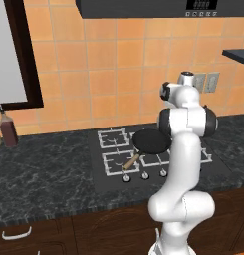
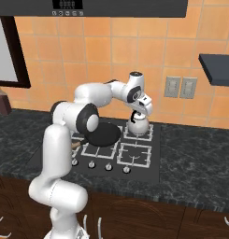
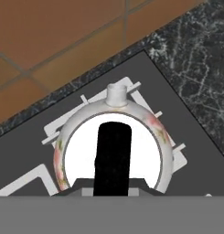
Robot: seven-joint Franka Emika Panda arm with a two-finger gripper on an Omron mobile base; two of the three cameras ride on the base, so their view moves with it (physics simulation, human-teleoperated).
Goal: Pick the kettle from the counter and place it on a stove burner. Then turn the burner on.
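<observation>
Kettle [image 2: 138,125] sits on the back-right burner [image 2: 139,131], claw [image 2: 139,113] right above its handle.
Flat black pan [image 2: 103,134] with a wooden handle [image 1: 130,161] covers the neighbouring grate just left of the kettle, near but apart; silver knobs [image 2: 108,166] line the cooktop's front edge, two wall outlets [image 2: 180,87] are on the orange tile behind, and a dark bottle [image 1: 8,129] stands far left on the veined dark stone surface [image 1: 44,169]. From the left base view the arm's own body hides the kettle; the right base view shows it clear. The hand view looks straight down: glossy round white body, short spout [image 3: 117,94], upright black handle [image 3: 113,160], pale wire grate beneath. Cannot tell whether the claw is closed on the handle or open.
</observation>
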